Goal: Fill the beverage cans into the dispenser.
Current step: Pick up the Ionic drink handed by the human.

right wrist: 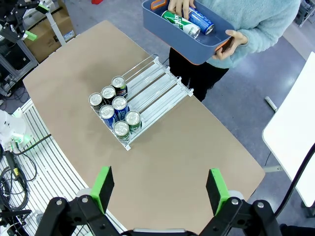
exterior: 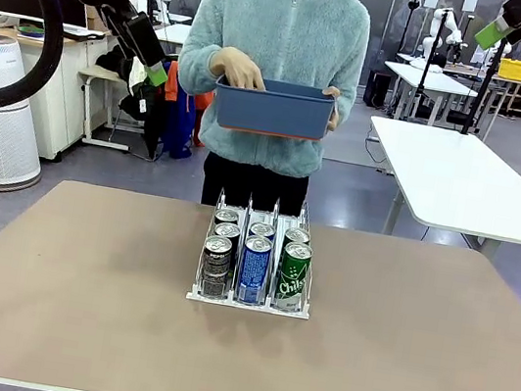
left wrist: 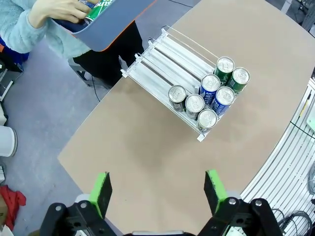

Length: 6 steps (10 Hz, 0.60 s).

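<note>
- Now, the dispenser (exterior: 248,305) is part-filled; a person holds the bin (right wrist: 197,55), one hand (right wrist: 180,6) on its cans (right wrist: 183,23).
- My left gripper (left wrist: 157,184) and right gripper (right wrist: 160,179) hang wide and empty; I'd ready one for a handover.

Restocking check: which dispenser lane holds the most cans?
The lane of dark cans, leftmost in the front view: three, against two blue cans and two green cans.

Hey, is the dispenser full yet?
Not full: the cans stand bunched at the front of the dispenser, and its back half lies bare.
</note>
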{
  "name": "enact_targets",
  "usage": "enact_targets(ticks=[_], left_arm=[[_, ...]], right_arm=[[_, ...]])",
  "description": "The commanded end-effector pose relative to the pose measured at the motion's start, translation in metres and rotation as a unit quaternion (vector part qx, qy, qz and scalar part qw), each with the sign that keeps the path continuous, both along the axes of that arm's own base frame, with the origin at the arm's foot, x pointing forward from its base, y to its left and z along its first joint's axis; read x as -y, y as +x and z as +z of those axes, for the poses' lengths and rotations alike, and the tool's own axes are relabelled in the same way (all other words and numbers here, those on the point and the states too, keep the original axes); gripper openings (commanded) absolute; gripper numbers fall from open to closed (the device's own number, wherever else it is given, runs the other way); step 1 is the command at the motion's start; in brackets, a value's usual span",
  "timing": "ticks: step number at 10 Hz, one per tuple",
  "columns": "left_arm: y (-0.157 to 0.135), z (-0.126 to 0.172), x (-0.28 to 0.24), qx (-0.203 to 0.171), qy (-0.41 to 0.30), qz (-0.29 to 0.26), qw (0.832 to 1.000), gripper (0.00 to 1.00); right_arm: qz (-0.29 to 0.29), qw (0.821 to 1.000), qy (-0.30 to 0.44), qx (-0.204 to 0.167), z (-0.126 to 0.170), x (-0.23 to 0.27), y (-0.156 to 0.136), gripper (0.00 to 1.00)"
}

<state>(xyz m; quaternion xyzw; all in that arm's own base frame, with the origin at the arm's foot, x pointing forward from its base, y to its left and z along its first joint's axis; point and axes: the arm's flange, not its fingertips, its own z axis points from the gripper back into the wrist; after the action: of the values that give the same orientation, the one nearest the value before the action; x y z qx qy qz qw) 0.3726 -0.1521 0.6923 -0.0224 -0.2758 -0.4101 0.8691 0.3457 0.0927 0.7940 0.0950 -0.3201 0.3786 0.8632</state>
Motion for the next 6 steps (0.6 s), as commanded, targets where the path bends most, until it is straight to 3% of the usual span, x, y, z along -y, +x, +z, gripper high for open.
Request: enact_targets(ticks=[1,6], left_arm=[[0.004,0.010,-0.010,-0.003,-0.007,-0.002,1.000,1.00],[0.006,0.046,-0.020,0.017,0.002,0.002,1.000,1.00]], right_arm=[[-0.003,1.000,0.003,-0.001,0.000,0.000,0.000,1.00],[-0.003,1.000,0.003,-0.001,0.000,0.000,0.000,1.00]])
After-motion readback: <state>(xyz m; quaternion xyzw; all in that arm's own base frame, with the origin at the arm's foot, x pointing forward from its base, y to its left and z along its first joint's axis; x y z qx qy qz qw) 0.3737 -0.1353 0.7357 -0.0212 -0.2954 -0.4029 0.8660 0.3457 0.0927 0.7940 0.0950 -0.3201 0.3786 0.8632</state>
